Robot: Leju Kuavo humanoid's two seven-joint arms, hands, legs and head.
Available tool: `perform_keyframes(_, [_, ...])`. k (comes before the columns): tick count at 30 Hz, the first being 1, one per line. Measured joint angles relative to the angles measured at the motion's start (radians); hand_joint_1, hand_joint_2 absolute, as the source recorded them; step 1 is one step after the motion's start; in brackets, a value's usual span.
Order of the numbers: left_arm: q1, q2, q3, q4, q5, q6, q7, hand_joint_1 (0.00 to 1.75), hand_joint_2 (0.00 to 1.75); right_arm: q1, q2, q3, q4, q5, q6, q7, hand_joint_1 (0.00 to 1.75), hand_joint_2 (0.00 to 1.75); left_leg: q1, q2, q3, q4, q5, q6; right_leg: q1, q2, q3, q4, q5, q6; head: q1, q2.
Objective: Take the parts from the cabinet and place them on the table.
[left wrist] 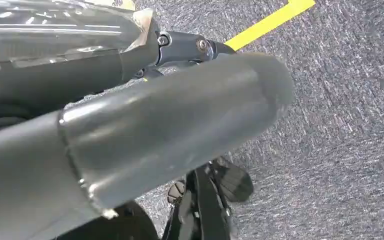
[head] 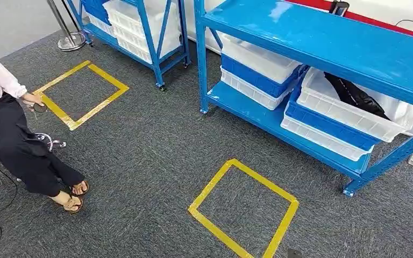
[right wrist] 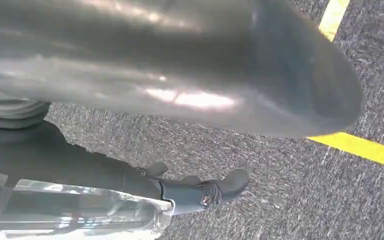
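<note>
Both arms hang at the floor, left hand (left wrist: pixel 145 135) and right hand (right wrist: pixel 180 70) open. The cabinet (head: pixel 322 43) with its bins (head: pixel 349 113) sits ahead, to the right, so the right arm's nearer.

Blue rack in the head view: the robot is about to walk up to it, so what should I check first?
1. Yellow tape square marked before the blue rack: ok.
2. Person sits off to the left, away from that square: ok.
3. White bin on the lower shelf holds a black item: ok.
4. Is it the wanted part: cannot tell.
5. Left hand and right hand hold nothing: ok.
</note>
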Motion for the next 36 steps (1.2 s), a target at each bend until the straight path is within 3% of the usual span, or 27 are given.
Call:
perform_keyframes(1, [0.000, 0.000, 0.000, 0.000, 0.000, 0.000, 0.000, 0.00, 0.00, 0.000, 0.000, 0.000, 0.000, 0.000, 0.000, 0.000, 0.00, 0.00, 0.000, 0.000, 0.019, -0.061, 0.051, 0.003, 0.000, 0.003, 0.010, 0.000, -0.006, 0.003, 0.000, 0.000])
perform_keyframes(3, [-0.001, 0.002, 0.000, 0.000, 0.000, 0.000, 0.000, 0.00, 0.00, -0.001, 0.002, -0.001, 0.000, 0.000, 0.000, 0.000, 0.00, 0.00, -0.001, -0.001, 0.092, -0.237, 0.158, 0.015, 0.000, 0.007, 0.029, -0.001, -0.018, 0.009, 0.000, 0.000])
perform_keyframes(5, [-0.003, 0.004, 0.000, 0.000, 0.000, 0.000, 0.000, 0.00, 0.00, -0.003, 0.003, -0.001, 0.000, 0.000, 0.001, -0.001, 0.00, 0.00, -0.008, -0.005, 0.117, -0.289, 0.143, 0.020, 0.011, 0.009, 0.026, -0.001, -0.030, 0.022, -0.001, 0.000])
perform_keyframes(8, [-0.001, 0.004, 0.000, 0.000, 0.001, -0.001, 0.000, 0.00, 0.00, -0.002, 0.004, -0.001, 0.000, 0.002, 0.002, -0.002, 0.00, 0.00, -0.017, -0.007, 0.121, -0.293, 0.135, 0.037, 0.009, 0.007, 0.029, -0.014, -0.036, 0.038, -0.001, 0.000])
perform_keyframes(9, [-0.001, 0.004, 0.000, 0.000, 0.001, -0.001, 0.000, 0.00, 0.00, -0.003, 0.004, -0.001, -0.001, 0.003, 0.002, -0.002, 0.00, 0.00, -0.003, -0.008, 0.136, -0.312, 0.142, 0.046, 0.015, 0.005, 0.035, -0.004, -0.043, 0.044, 0.000, 0.000])
perform_keyframes(10, [-0.001, 0.004, 0.000, 0.000, 0.001, -0.001, -0.001, 0.00, 0.00, -0.004, 0.003, -0.002, -0.001, 0.005, 0.002, -0.003, 0.00, 0.00, -0.009, -0.007, 0.145, -0.319, 0.140, 0.050, 0.013, 0.002, 0.018, 0.033, -0.058, 0.042, 0.003, 0.000])
perform_keyframes(12, [-0.003, 0.005, 0.000, 0.000, 0.001, -0.001, -0.001, 0.00, 0.00, -0.006, 0.003, -0.002, -0.001, 0.006, 0.003, -0.003, 0.00, 0.00, -0.009, -0.004, 0.153, -0.319, 0.134, 0.060, 0.010, 0.002, -0.068, 0.185, -0.115, 0.033, 0.005, 0.000])
perform_keyframes(13, [-0.003, 0.005, 0.000, 0.000, 0.001, -0.001, -0.001, 0.00, 0.00, -0.004, 0.003, -0.002, -0.001, 0.006, 0.003, -0.002, 0.00, 0.00, -0.011, -0.004, 0.158, -0.319, 0.127, 0.062, 0.010, 0.002, -0.120, 0.265, -0.140, 0.034, 0.005, 0.000])
perform_keyframes(14, [-0.002, 0.005, 0.000, 0.000, 0.001, -0.001, -0.001, 0.00, 0.00, -0.002, 0.003, -0.002, -0.001, 0.006, 0.003, -0.002, 0.00, 0.00, -0.011, -0.006, 0.164, -0.319, 0.122, 0.062, 0.010, 0.002, -0.157, 0.314, -0.144, 0.039, 0.005, 0.000])
perform_keyframes(15, [-0.001, 0.005, 0.001, 0.000, 0.001, -0.001, -0.001, 0.00, 0.00, 0.000, 0.003, -0.002, 0.000, 0.006, 0.003, -0.002, 0.00, 0.00, -0.012, -0.008, 0.173, -0.319, 0.115, 0.061, 0.009, 0.002, -0.169, 0.310, -0.127, 0.048, 0.005, 0.000])
perform_keyframes(16, [0.000, 0.005, 0.002, 0.000, 0.001, -0.001, -0.001, 0.00, 0.00, 0.001, 0.003, -0.002, 0.000, 0.006, 0.003, -0.002, 0.00, 0.00, -0.011, -0.010, 0.183, -0.319, 0.107, 0.059, 0.009, 0.001, -0.154, 0.257, -0.088, 0.060, 0.006, 0.000])
perform_keyframes(18, [-0.001, 0.004, 0.002, 0.000, 0.001, -0.002, -0.001, 0.00, 0.00, 0.000, 0.001, -0.002, 0.000, 0.006, 0.003, -0.002, 0.00, 0.00, -0.010, -0.012, 0.208, -0.318, 0.089, 0.052, 0.005, -0.005, -0.082, 0.068, 0.015, 0.077, 0.008, 0.000])
perform_keyframes(19, [0.000, 0.005, 0.002, 0.000, 0.001, -0.001, -0.001, 0.00, 0.00, 0.000, 0.001, -0.002, 0.000, 0.007, 0.003, -0.002, 0.00, 0.00, -0.013, -0.012, 0.205, -0.318, 0.080, 0.045, 0.006, -0.015, -0.063, 0.010, 0.045, 0.070, 0.011, 0.000])
perform_keyframes(21, [-0.001, 0.005, 0.002, 0.000, 0.001, -0.001, 0.000, 0.00, 0.00, -0.001, 0.001, -0.002, 0.000, 0.007, 0.003, -0.002, 0.00, 0.00, -0.020, -0.011, 0.213, -0.316, 0.063, 0.033, 0.013, -0.010, -0.051, 0.006, 0.039, 0.041, 0.008, 0.000])
perform_keyframes(23, [-0.002, 0.005, 0.002, 0.000, 0.001, -0.001, 0.000, 0.00, 0.00, -0.001, 0.001, -0.002, 0.000, 0.008, 0.003, -0.002, 0.00, 0.00, -0.014, -0.009, 0.218, -0.321, 0.058, 0.023, 0.017, -0.008, -0.051, 0.006, 0.032, 0.026, 0.008, 0.000])
perform_keyframes(24, [-0.004, 0.007, 0.002, -0.002, 0.001, -0.001, 0.000, 0.00, 0.00, -0.002, 0.004, -0.002, 0.000, 0.008, 0.003, -0.002, 0.00, 0.00, -0.011, -0.010, 0.222, -0.319, 0.049, 0.017, 0.000, -0.005, -0.039, -0.001, 0.033, 0.017, 0.008, 0.000])
perform_keyframes(25, [-0.004, 0.007, 0.002, -0.002, 0.000, -0.001, 0.000, 0.00, 0.00, -0.001, 0.002, -0.002, 0.000, 0.009, 0.003, -0.002, 0.00, 0.00, -0.010, -0.010, 0.218, -0.293, 0.038, 0.011, 0.002, -0.004, -0.031, -0.003, 0.029, 0.011, 0.007, 0.000])
perform_keyframes(27, [-0.004, 0.007, 0.002, -0.002, 0.000, -0.002, 0.000, 0.00, 0.00, -0.004, 0.003, -0.002, 0.000, 0.009, 0.003, -0.002, 0.00, 0.00, -0.005, -0.010, 0.137, -0.146, -0.023, -0.001, 0.002, -0.006, -0.019, -0.003, 0.017, -0.006, 0.001, 0.000])
perform_keyframes(28, [-0.003, 0.007, 0.002, -0.002, 0.000, -0.002, 0.000, 0.00, 0.00, -0.005, 0.004, -0.002, 0.000, 0.009, 0.003, -0.002, 0.00, 0.00, -0.003, -0.010, 0.083, -0.062, -0.054, -0.006, 0.003, -0.005, -0.015, -0.003, 0.011, -0.010, 0.001, 0.000])
perform_keyframes(29, [-0.002, 0.007, 0.002, -0.002, 0.000, -0.002, 0.000, 0.00, 0.00, -0.004, 0.003, -0.002, 0.000, 0.009, 0.003, -0.002, 0.00, 0.00, -0.001, -0.010, 0.037, -0.004, -0.063, -0.010, 0.003, -0.004, -0.010, -0.003, 0.006, -0.010, 0.000, 0.000])
perform_keyframes(30, [0.000, 0.007, 0.002, -0.002, 0.000, -0.002, 0.000, 0.00, 0.00, -0.002, 0.003, -0.003, 0.000, 0.009, 0.003, -0.002, 0.00, 0.00, 0.001, -0.010, 0.012, 0.008, -0.042, -0.012, 0.003, -0.001, -0.001, -0.003, 0.000, -0.009, 0.001, 0.000])
perform_keyframes(31, [0.001, 0.007, 0.002, -0.002, 0.000, -0.002, 0.000, 0.00, 0.00, -0.001, 0.003, -0.003, 0.000, 0.008, 0.003, -0.002, 0.00, 0.00, 0.003, -0.010, 0.012, -0.024, 0.003, -0.012, 0.003, 0.001, 0.009, -0.003, -0.008, -0.007, 0.000, 0.000])
perform_keyframes(33, [0.000, 0.008, 0.002, -0.002, -0.001, -0.002, 0.000, 0.00, 0.00, 0.000, 0.005, -0.003, 0.000, 0.008, 0.003, -0.002, 0.00, 0.00, 0.004, -0.009, 0.071, -0.198, 0.131, -0.004, 0.003, 0.005, 0.036, -0.003, -0.026, 0.000, 0.000, 0.000])
perform_keyframes(34, [0.000, 0.009, 0.002, -0.002, -0.001, -0.002, 0.000, 0.00, 0.00, 0.000, 0.005, -0.003, 0.000, 0.008, 0.003, -0.002, 0.00, 0.00, 0.004, -0.010, 0.096, -0.273, 0.169, 0.003, 0.003, 0.006, 0.038, -0.005, -0.034, 0.004, -0.002, 0.000])
perform_keyframes(35, [-0.001, 0.010, 0.002, -0.002, -0.001, -0.002, 0.000, 0.00, 0.00, -0.003, 0.005, -0.003, 0.000, 0.008, 0.003, -0.002, 0.00, 0.00, -0.004, -0.009, 0.107, -0.285, 0.147, 0.006, 0.016, 0.006, 0.039, -0.003, -0.043, 0.013, -0.001, 0.000])
perform_keyframes(36, [-0.002, 0.010, 0.002, -0.002, -0.002, -0.002, 0.000, 0.00, 0.00, -0.004, 0.005, -0.003, 0.000, 0.008, 0.003, -0.002, 0.00, 0.00, -0.006, -0.011, 0.109, -0.282, 0.142, 0.014, 0.011, 0.008, 0.039, -0.007, -0.046, 0.019, -0.003, 0.000])
